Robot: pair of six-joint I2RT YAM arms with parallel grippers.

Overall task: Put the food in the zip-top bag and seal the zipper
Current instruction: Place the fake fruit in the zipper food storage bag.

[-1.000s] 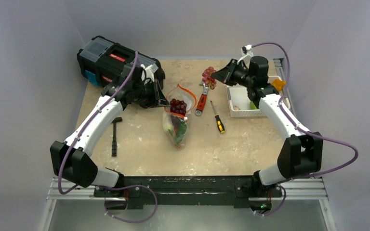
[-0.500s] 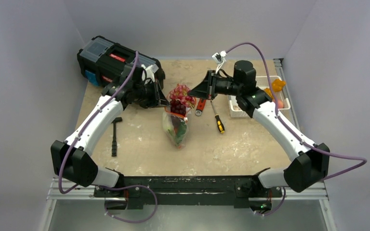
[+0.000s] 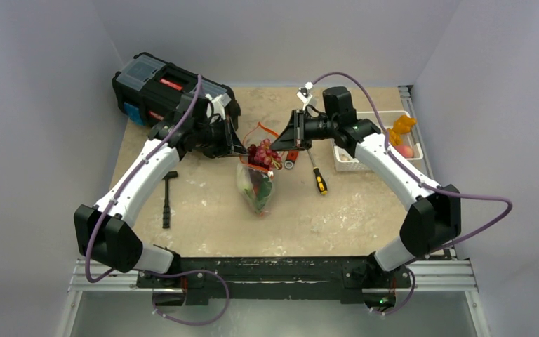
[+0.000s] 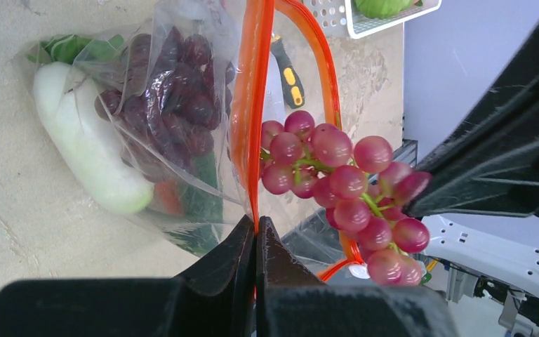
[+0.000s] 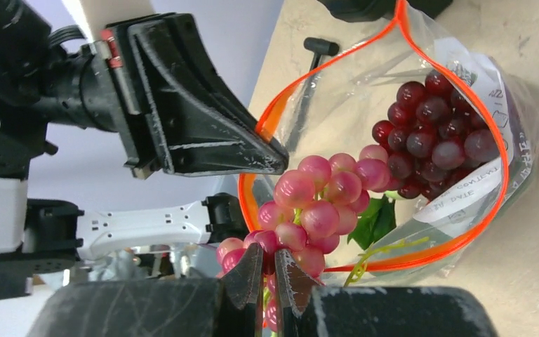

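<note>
The clear zip-top bag lies mid-table with its mouth held open. My left gripper is shut on the red-orange zipper strip at the mouth's edge. My right gripper is shut on a pink-red grape bunch and holds it at the open mouth. Inside the bag are a dark purple grape bunch, a white-green radish and leafy greens. More food, an orange piece and a pink-red fruit, sits at the white basket.
A white slotted basket stands at the right. A red-handled wrench and a yellow-black screwdriver lie between it and the bag. A black toolbox is at the back left. A black tool lies at the left.
My right arm has carried the pink-red grape bunch leftward from near the basket to the open bag mouth. My left gripper has kept its hold on the zipper strip.
</note>
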